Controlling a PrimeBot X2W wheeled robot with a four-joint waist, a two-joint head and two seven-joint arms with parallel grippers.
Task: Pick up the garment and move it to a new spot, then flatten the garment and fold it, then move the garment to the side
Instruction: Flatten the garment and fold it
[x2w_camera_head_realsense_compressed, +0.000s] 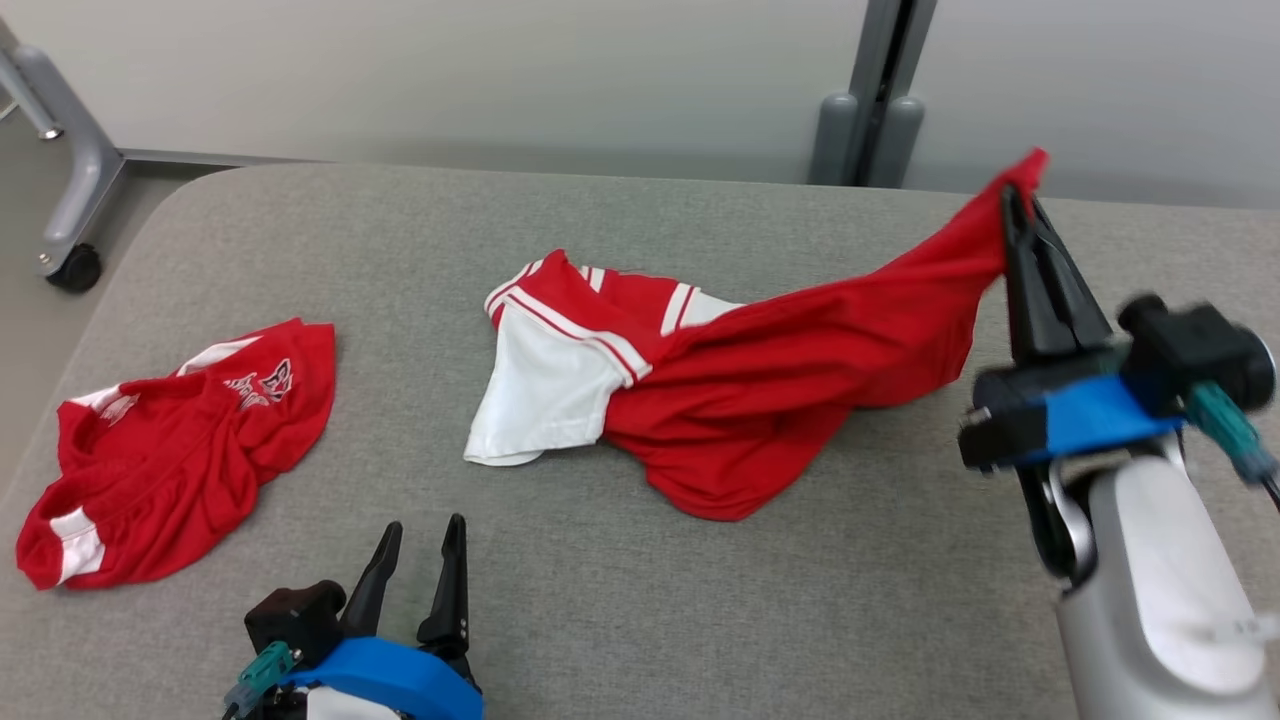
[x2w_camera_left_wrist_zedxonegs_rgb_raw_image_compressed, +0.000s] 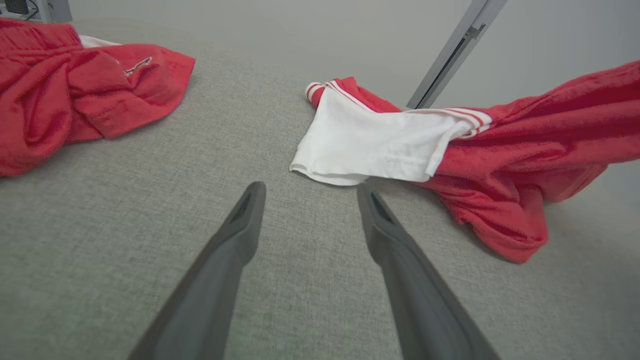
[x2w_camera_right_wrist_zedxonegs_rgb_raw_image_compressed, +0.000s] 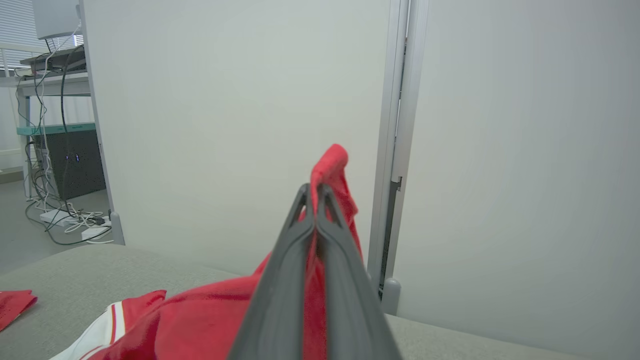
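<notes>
A red garment (x2w_camera_head_realsense_compressed: 760, 390) with a white, red-striped sleeve lies crumpled in the middle of the grey table (x2w_camera_head_realsense_compressed: 620, 600). One red corner is pulled up and to the right, where my right gripper (x2w_camera_head_realsense_compressed: 1018, 200) is shut on it. In the right wrist view the closed right gripper (x2w_camera_right_wrist_zedxonegs_rgb_raw_image_compressed: 315, 190) pinches that red corner of the garment (x2w_camera_right_wrist_zedxonegs_rgb_raw_image_compressed: 330, 165) above the table. My left gripper (x2w_camera_head_realsense_compressed: 425, 535) stands open at the near edge, empty. In the left wrist view the left gripper (x2w_camera_left_wrist_zedxonegs_rgb_raw_image_compressed: 310, 190) points at the garment's white sleeve (x2w_camera_left_wrist_zedxonegs_rgb_raw_image_compressed: 370, 142), just short of it.
A second red garment (x2w_camera_head_realsense_compressed: 170, 450) lies bunched at the table's left side and reaches the top left of the left wrist view (x2w_camera_left_wrist_zedxonegs_rgb_raw_image_compressed: 65, 95). A grey post (x2w_camera_head_realsense_compressed: 870, 110) and pale wall panels stand behind the table. A wheeled frame leg (x2w_camera_head_realsense_compressed: 70, 180) stands at far left.
</notes>
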